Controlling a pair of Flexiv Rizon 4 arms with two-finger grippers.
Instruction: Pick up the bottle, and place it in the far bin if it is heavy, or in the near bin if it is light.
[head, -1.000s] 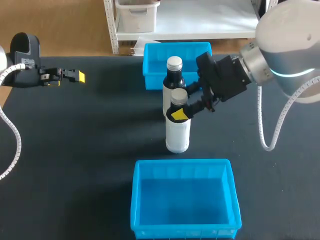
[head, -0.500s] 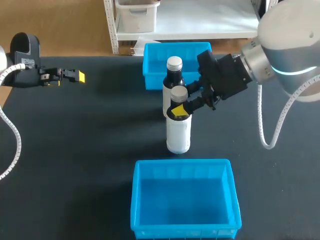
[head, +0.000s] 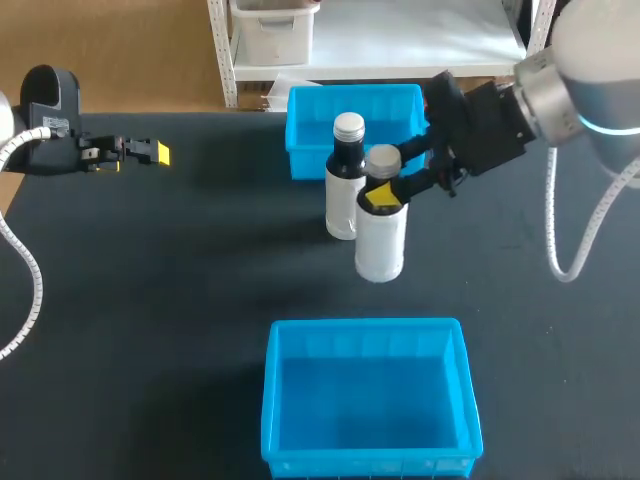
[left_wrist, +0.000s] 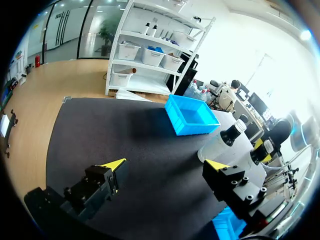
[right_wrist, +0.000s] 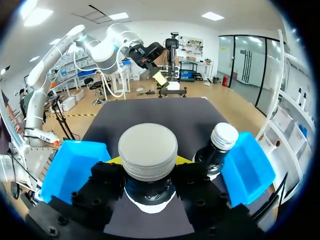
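My right gripper (head: 386, 190) is shut on the dark neck of a white bottle (head: 381, 243) with a silver cap, just below the cap. The bottle hangs upright between the two blue bins, its base apparently a little off the black table. In the right wrist view the cap (right_wrist: 147, 150) fills the space between the fingers of the right gripper (right_wrist: 148, 186). A second, like bottle (head: 343, 185) stands just beside it, in front of the far bin (head: 310, 135). The near bin (head: 275, 400) holds nothing. My left gripper (head: 150, 152) is open, far off at the table's left edge.
In the left wrist view the left gripper (left_wrist: 165, 165) has only black mat between its fingers; the far bin (left_wrist: 192, 116) and both bottles (left_wrist: 227, 142) lie ahead of it. The second bottle (right_wrist: 218, 145) stands close beside the right gripper's finger.
The right gripper closed on the bottle's neck, then carried it to the right and towards the far bin, away from its spot in front of the second bottle. The left arm stayed still.
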